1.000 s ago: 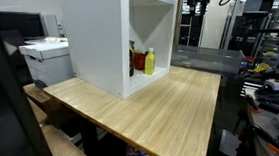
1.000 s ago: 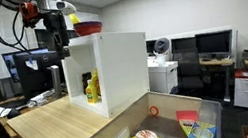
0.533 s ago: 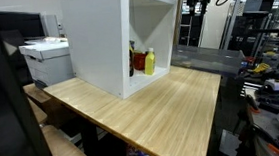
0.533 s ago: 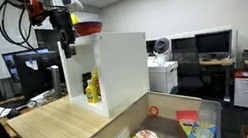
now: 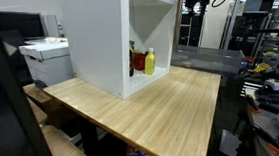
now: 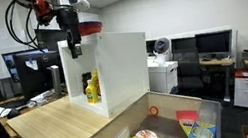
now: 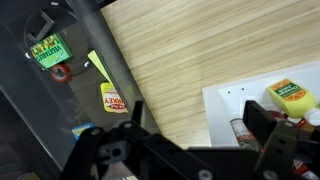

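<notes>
In an exterior view the end effector (image 5: pixel 196 5) hangs high before the cabinet (image 5: pixel 97 41); in an exterior view the red bowl (image 6: pixel 88 27) sits on the cabinet's top, probably light, stiff, slick, best pinched at its rim; in the wrist view the jaws stand spread, empty, over the tabletop (image 7: pixel 200 50).

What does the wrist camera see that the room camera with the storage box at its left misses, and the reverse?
Only the wrist view shows a green packet lying beside the wooden table. Only the exterior view shows the storage box and the cluttered racks behind. Both show that table, the white cabinet, the yellow bottle and the claw, open and holding nothing.
</notes>
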Tool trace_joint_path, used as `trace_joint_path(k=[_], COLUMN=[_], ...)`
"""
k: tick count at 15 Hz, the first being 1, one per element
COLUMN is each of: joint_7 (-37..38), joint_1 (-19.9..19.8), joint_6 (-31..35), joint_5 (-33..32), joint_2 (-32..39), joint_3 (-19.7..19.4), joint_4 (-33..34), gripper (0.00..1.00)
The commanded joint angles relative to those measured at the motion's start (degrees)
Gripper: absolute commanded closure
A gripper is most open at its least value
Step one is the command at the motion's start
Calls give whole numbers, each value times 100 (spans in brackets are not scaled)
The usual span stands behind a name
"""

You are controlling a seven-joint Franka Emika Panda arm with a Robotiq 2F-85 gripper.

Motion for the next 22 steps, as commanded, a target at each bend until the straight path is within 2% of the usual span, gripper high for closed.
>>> trace_joint_path(k=[1, 12, 22], joint_7=[129, 227, 741], joint_1=[-71, -365, -552], joint_6=[-135, -237, -117], joint_5=[-122, -230, -270], joint_2=[47, 115, 443], joint_3=[-32, -333, -533], joint_4=[107, 330, 582], gripper=[0, 0, 0])
